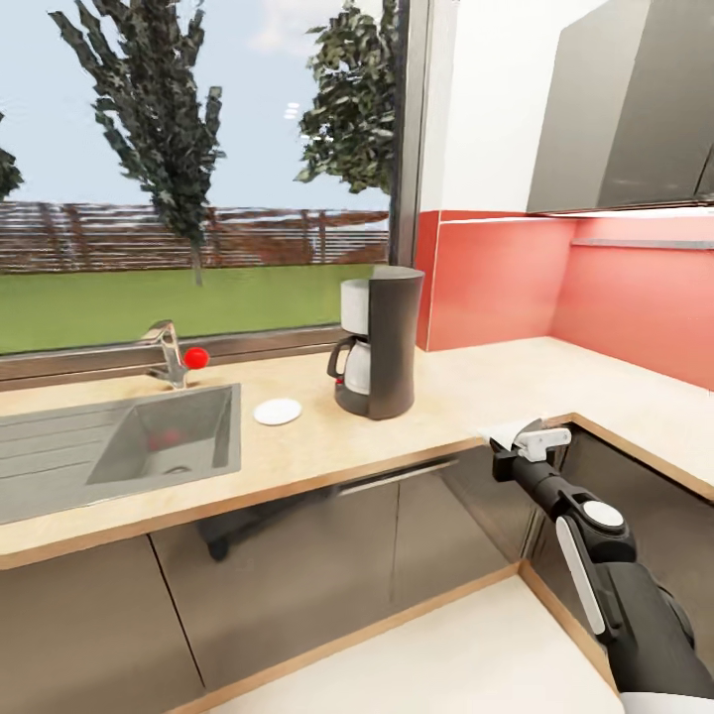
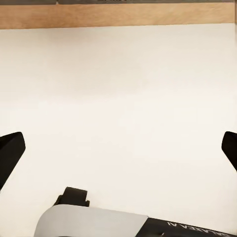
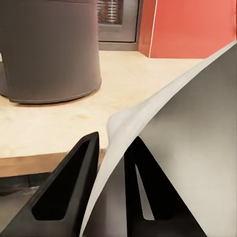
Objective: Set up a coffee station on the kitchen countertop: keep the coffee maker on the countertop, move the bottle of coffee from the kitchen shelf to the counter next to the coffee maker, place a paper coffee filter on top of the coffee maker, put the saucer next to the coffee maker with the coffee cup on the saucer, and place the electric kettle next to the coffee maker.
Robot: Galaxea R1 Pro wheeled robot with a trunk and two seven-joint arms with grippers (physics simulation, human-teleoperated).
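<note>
- One thin paper coffee filter [image 3: 168, 123] is pinched between the closed fingers of the right gripper [image 1: 533, 443], at the edge of the kitchen countertop [image 1: 476, 382], at about four o'clock from the coffee maker [image 1: 380, 342].
- It could be crumpled or dropped (likely, being limp) if brushed against the machine's top.
- The saucer [image 1: 278, 411] at the maker's nine o'clock is given by the head view; the pinch itself by the right wrist view.
- The left gripper [image 2: 118, 148] is seen with jaws wide apart over pale floor.

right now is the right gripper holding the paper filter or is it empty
Holding it. In the right wrist view the white paper filter runs between the right gripper's two black fingers, just short of the countertop edge.
</note>
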